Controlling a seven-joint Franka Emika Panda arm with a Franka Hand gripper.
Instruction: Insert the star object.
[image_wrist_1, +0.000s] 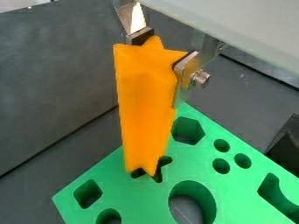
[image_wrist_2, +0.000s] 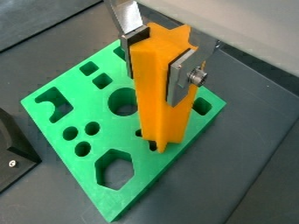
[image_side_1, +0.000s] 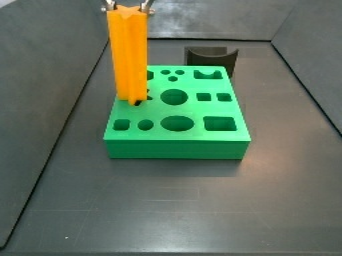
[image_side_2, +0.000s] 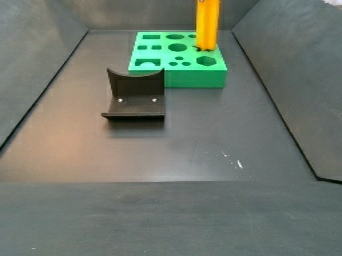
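Desk (image_side_2: 174, 150): bare dark floor nearest the camera in a side view, walled at the sides, with plenty of open room.
Fixture (image_side_2: 134, 97): stands in mid-floor, well apart from the work.
Green block (image_side_1: 181, 135): lies beyond the fixture, close to the far wall, its shaped holes facing up.
Star object (image_side_1: 128, 55): upright, lower end just above and slightly off the star hole (image_wrist_1: 149, 168) beside the block's edge; all of its length is above the block.
Gripper (image_wrist_2: 156, 52): high over the block, fingers (image_wrist_2: 183, 77) clamped on the star object's top.
Risk: any tilt or twist could jam the ridges against the hole's points; letting go early might leave it leaning.
Room: free above; the block's edge is near the hole.
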